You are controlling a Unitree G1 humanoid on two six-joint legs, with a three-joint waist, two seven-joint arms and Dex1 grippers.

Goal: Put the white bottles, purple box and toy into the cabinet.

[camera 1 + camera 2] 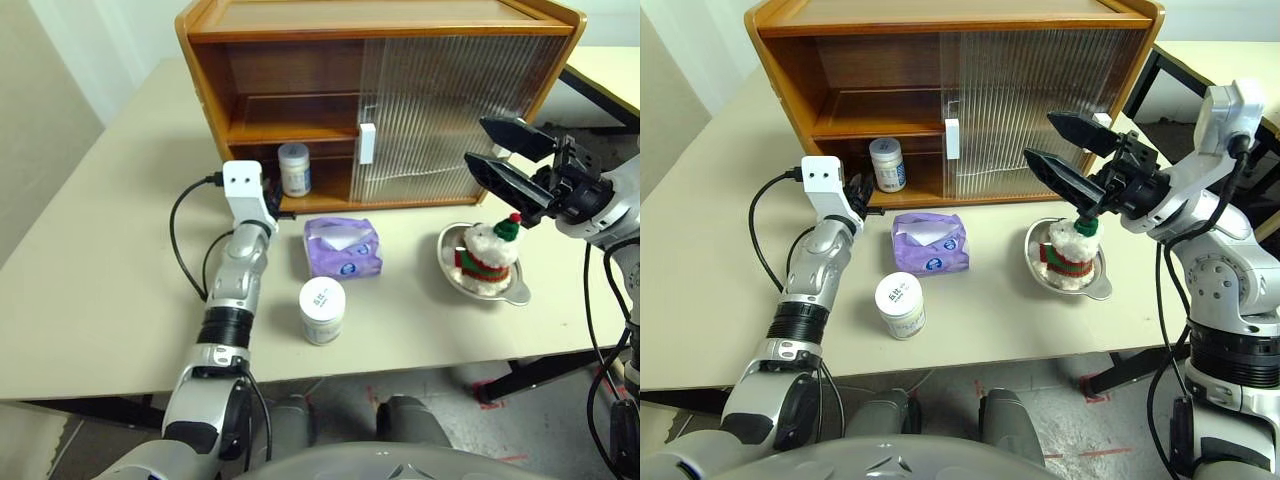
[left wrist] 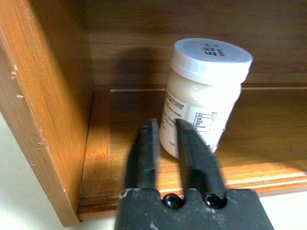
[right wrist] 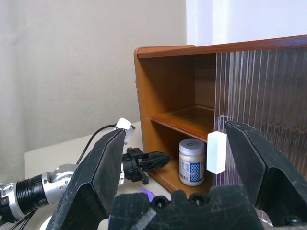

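My left arm reaches straight forward, its left gripper level with fingers pressed together, holding nothing; my right arm is raised, its right gripper spread wide, angled leftward.

Cabinet glossy wood, ribbed translucent door; bowl shiny metal; toy fluffy plush.

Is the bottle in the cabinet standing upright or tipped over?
Upright. The bottle stands on the cabinet's lower shelf with its lid on top, apart from the shut left gripper.
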